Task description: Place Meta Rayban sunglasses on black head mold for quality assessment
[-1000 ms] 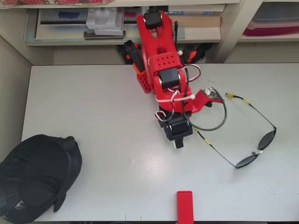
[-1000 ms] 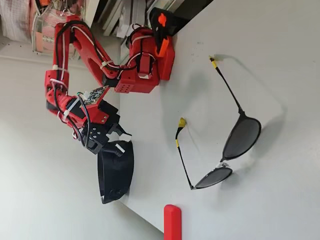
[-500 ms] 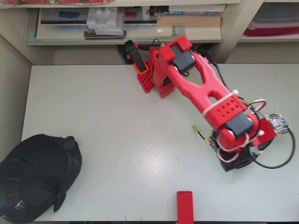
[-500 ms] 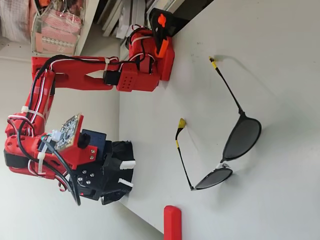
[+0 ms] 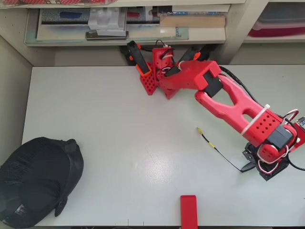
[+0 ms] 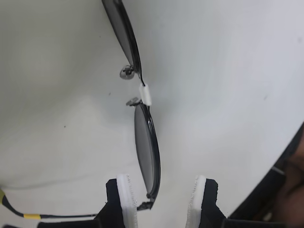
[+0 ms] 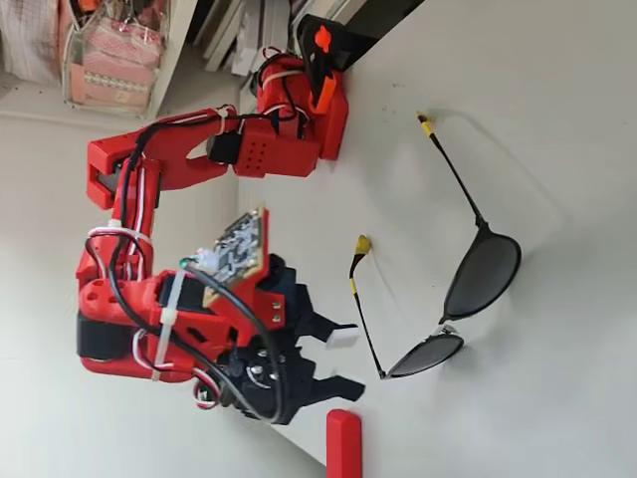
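We see one pair of sunglasses (image 7: 468,289) lying open on the white desk (image 5: 119,119), well apart from the single head mold (image 5: 38,183), which sits at the lower left corner in the overhead view. The gripper (image 6: 161,199) hovers with its jaws spread wide, holding nothing; in the wrist view one lens (image 6: 146,149) runs down between the two white-padded fingers (image 6: 126,197), close to the left one.

We judge the frame light, thin and springy, with slick lenses that smudge or scratch easily, so a pinch on the glass looks unwise. The better hold is probably the rim edge or the hinge corner, where the wire is stiffest; the long arms with yellow tips (image 7: 361,244) would likely flex and swing. Whether the pads already touch the rim we cannot tell.

We count two lenses, two arms, one red block (image 5: 188,210) at the desk's near edge.
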You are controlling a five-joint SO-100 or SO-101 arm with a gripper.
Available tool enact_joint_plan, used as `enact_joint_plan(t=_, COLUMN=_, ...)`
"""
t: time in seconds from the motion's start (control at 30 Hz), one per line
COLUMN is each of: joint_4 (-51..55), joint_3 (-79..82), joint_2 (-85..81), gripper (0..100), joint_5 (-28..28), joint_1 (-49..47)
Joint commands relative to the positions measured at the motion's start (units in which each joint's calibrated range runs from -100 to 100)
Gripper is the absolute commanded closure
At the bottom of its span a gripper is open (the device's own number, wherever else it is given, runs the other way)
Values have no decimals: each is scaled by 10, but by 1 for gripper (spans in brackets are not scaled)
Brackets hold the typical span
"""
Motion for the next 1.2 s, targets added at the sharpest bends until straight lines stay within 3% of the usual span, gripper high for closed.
enact_joint_plan(t=0.0, joint_4=-1, joint_3=-102, joint_2=15, gripper=39, joint_5=-42, joint_1=-45)
enact_joint_plan(t=0.83, joint_4=-10, joint_3=-129, joint_2=85, gripper=39, joint_5=-60, joint_1=-81)
enact_joint_plan(t=1.17, joint_4=-10, joint_3=-129, joint_2=88, gripper=39, joint_5=-91, joint_1=-101)
